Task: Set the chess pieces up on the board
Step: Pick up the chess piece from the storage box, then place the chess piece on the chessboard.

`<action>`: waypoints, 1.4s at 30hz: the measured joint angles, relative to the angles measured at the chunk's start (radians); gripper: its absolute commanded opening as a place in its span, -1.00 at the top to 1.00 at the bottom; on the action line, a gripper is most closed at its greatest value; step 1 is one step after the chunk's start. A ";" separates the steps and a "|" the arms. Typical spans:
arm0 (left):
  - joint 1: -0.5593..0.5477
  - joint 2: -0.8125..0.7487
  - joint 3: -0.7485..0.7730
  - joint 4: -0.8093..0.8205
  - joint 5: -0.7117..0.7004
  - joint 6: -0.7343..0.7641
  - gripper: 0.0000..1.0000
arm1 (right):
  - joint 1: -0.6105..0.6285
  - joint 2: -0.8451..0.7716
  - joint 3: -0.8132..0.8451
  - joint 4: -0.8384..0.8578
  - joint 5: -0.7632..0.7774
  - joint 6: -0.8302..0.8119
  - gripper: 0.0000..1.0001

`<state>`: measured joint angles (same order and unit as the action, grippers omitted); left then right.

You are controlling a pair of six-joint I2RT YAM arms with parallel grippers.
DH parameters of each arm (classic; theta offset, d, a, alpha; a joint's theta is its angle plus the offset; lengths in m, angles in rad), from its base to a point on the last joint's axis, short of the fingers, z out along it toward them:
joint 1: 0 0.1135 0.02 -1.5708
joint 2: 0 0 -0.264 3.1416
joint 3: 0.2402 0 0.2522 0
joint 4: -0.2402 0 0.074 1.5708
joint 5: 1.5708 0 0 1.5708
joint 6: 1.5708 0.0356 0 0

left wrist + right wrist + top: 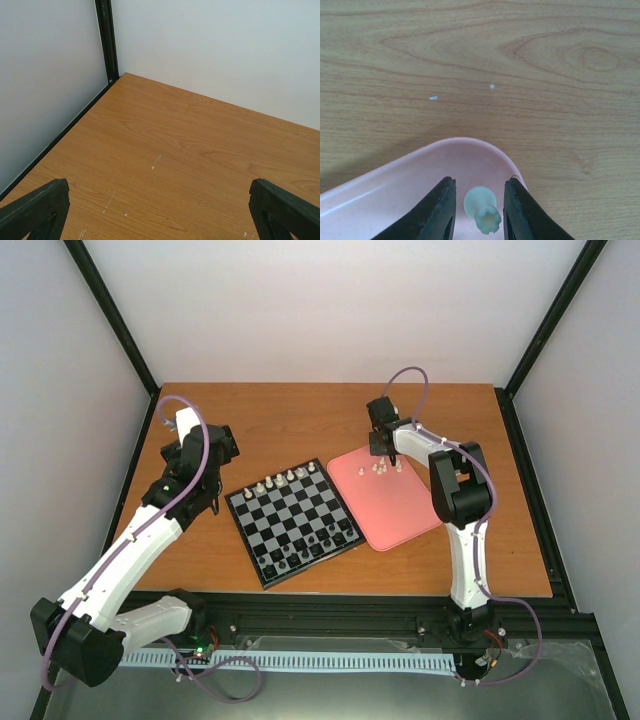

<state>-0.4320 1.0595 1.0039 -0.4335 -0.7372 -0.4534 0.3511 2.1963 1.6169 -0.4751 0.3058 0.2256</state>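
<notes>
The board (292, 520) lies at the table's middle, turned at an angle. Several white chess pieces (285, 478) stand along its far edge; dark figures (312, 543) stand along its near edge. More white pieces (385, 469) stand at the far end of the pink tray (400, 515). My right gripper (378, 452) is low over the tray's far corner. In the right wrist view it (479, 212) is open, with one white piece (482, 207) tilted between the fingers (437, 215), a gap on each side. My left gripper (222, 444) is open and empty left of the board, its fingers (37, 210) wide apart over bare wood.
The pink tray's rim (470, 142) curves just ahead of the right fingers, with bare wooden table beyond. A black frame post (106, 40) and white walls close the table's far left corner. The left arm's forearm runs along the table's left side.
</notes>
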 measured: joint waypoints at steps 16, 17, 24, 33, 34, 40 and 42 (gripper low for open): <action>0.000 0.000 0.000 0.000 -0.001 0.000 -0.99 | 0.000 0.003 0.005 -0.005 -0.011 0.000 0.94; 0.000 0.000 0.000 0.000 -0.001 0.000 -0.99 | 0.000 0.002 0.004 -0.002 -0.015 0.000 0.94; 0.000 -0.001 0.000 0.000 -0.001 0.000 -0.99 | 0.019 -0.089 -0.043 -0.002 -0.041 -0.011 0.94; 0.000 -0.047 0.000 -0.001 0.000 0.000 -0.99 | 0.209 -0.230 -0.029 0.045 -0.174 -0.048 0.94; 0.000 -0.053 0.000 -0.001 0.000 0.000 -1.00 | 0.240 -0.226 -0.019 0.052 -0.201 -0.053 0.94; 0.000 -0.114 0.000 -0.007 0.000 0.000 -1.00 | 0.400 -0.108 0.146 0.045 -0.297 -0.081 0.94; 0.000 -0.131 0.000 -0.010 0.000 0.000 -0.99 | 0.444 -0.052 0.221 0.033 -0.320 -0.092 0.94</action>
<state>-0.4320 0.9287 1.0039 -0.4431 -0.7368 -0.4538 0.7952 2.1441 1.8381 -0.4423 -0.0139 0.1341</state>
